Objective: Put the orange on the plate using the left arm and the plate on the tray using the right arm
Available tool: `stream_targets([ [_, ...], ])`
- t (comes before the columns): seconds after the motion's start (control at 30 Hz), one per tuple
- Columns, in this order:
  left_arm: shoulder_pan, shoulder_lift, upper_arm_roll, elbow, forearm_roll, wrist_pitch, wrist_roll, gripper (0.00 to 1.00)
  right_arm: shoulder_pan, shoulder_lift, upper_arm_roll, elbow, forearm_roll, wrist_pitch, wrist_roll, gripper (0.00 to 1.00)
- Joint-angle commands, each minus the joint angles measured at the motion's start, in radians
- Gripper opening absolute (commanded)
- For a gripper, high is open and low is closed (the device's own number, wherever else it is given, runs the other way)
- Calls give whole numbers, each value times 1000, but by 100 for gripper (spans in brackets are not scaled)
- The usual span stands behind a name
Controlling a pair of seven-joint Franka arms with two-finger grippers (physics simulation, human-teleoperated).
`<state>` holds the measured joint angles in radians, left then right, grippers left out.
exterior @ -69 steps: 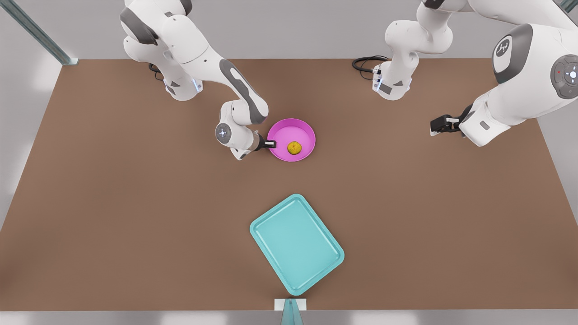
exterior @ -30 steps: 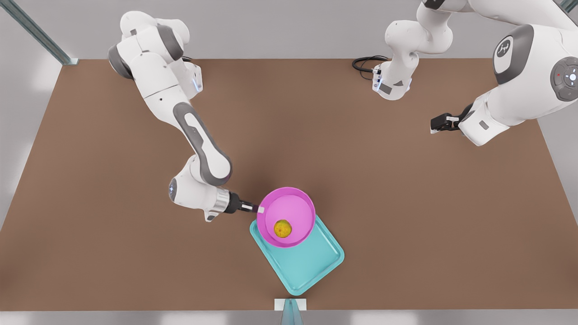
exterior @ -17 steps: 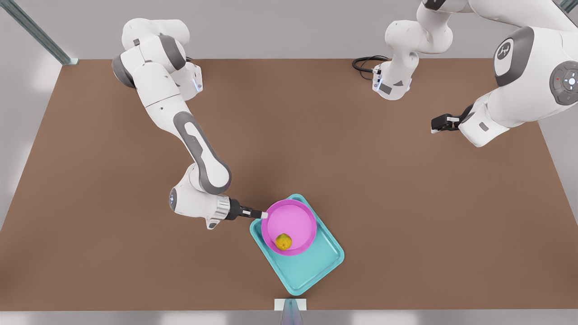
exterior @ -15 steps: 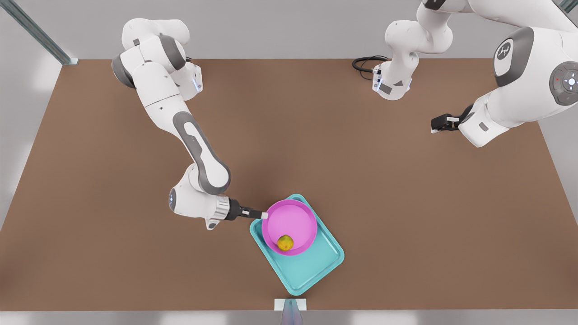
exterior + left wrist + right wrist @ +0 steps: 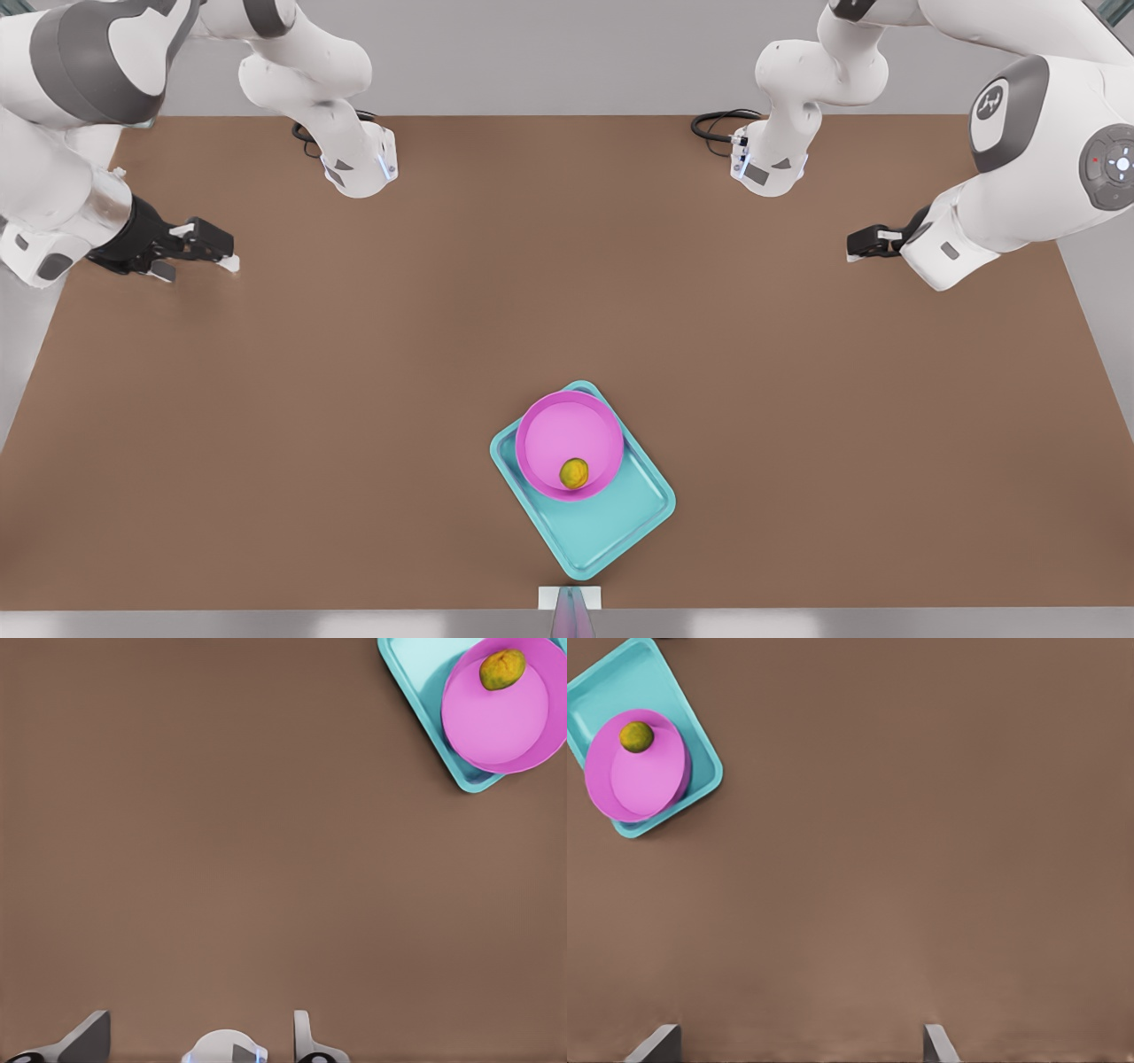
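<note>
Seemingly nothing is left but to keep both arms well apart from the load: orange (image 5: 574, 472) sits in plate (image 5: 570, 446), plate rests on tray (image 5: 620, 527) near the table's (image 5: 354, 399) front edge. Right gripper (image 5: 199, 251), at the front view's left, hangs open and empty. Left gripper (image 5: 864, 245), opposite side, waits; its fingers (image 5: 303, 1041) spread, empty.

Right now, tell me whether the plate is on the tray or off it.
On. The plate sits inside the tray at its far end, orange in it, both grippers pulled away.
</note>
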<state>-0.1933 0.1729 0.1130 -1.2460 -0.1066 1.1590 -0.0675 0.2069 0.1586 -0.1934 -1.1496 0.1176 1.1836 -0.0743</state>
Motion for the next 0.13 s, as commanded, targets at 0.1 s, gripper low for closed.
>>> stream_targets([
  [0.1, 2, -9, 13, 5, 4, -24, 15, 100, -4, -60, 42, -99, -202, -101, -193, 100],
])
